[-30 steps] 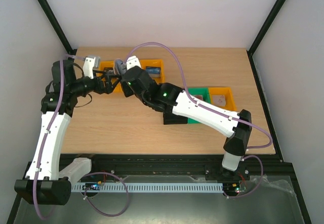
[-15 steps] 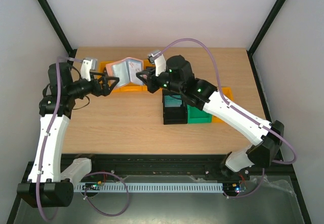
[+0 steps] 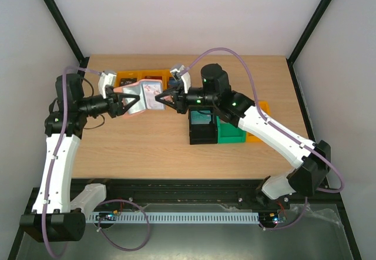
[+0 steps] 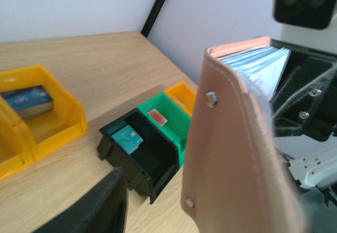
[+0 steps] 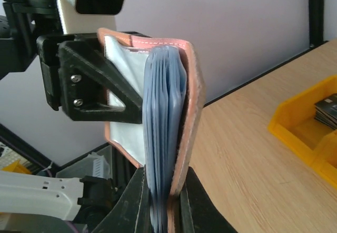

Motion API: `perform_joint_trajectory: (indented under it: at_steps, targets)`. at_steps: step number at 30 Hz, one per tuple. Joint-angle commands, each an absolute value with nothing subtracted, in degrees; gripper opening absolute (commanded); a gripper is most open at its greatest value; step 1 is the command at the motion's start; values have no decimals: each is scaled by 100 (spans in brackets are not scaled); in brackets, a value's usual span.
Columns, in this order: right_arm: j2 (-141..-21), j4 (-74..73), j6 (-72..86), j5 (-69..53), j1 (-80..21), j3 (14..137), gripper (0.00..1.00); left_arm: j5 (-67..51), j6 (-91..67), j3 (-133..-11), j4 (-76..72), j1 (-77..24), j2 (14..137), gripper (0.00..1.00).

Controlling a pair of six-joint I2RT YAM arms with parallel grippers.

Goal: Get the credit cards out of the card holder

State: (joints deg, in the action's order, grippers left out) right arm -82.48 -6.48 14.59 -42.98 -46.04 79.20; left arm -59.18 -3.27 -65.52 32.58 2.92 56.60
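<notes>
Card holder is up off the table, held btwn the two grippers near the back-left, just in front of the yellow bins. It's spread open: reddish-brown cover outside w/ pink edging, and a stack of pale blue sleeves inside.

R gripper is clamped tight on one end, both fingers pinching the sleeves + one cover flap together.

L gripper is part-way open astride the other flap. One black finger lies against the flap's pale inner face. The other finger sits apart from the brown outer face w/ its two snap studs. No firm L grip visible.

Can't tell if any cards sit in the sleeves.

Black bin mid-table has a teal card in it. Green bin touches its R side and has a small red-and-white card. An orange-yellow bin sits just beyond that. One of the yellow bins at the back holds a dark blue card.
</notes>
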Motion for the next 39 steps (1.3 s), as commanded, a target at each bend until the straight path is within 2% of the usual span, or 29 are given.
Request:
perform_joint_trajectory:
  at_steps: [1, 4, 5, 8, 13, 16, 21, 25, 32, 35, 39]
  targets:
    - [-8246, 185, 1615, -5266, -4644, 7921, 2, -6137, -301, -6508, 3269, 323, 5590, 32]
    - [-8222, 211, 1550, -5286, -4642, 7911, 3, -6158, -188, -6509, 3320, 321, 5577, 6]
    - [-8188, 141, 1476, -5154, -4645, 7903, 9, -6199, -159, -6519, 3338, 325, 5576, 3]
    - [-8057, -55, 1294, -4308, -4641, 7812, 28, -6338, -55, -6577, 3415, 321, 5589, 2]
    - [-8077, -247, 1272, -3112, -4645, 7710, 29, -6668, 104, -6626, 3537, 322, 5598, 2]
    - [-8158, -334, 1157, -3274, -4647, 7714, 34, -6754, 218, -6679, 3633, 325, 5595, 2]
    - [-7858, -219, 551, -3685, -4640, 7344, 56, -6601, 402, -6774, 3779, 325, 5606, 2]
    - [-7901, -343, 295, -4008, -4619, 7326, 67, -6766, 622, -6838, 3945, 310, 5629, 2]
    - [-8026, -470, 44, -4569, -4522, 7389, 88, -7552, 2513, -7356, 5519, 290, 5691, 2]
    - [-8001, -447, 3, -4779, -4452, 7389, 93, -7668, 3253, -7573, 6159, 290, 5723, 2]
    - [-8013, -524, -125, -5055, -4438, 7513, 98, -7361, 2607, -7599, 5716, 290, 5735, 2]
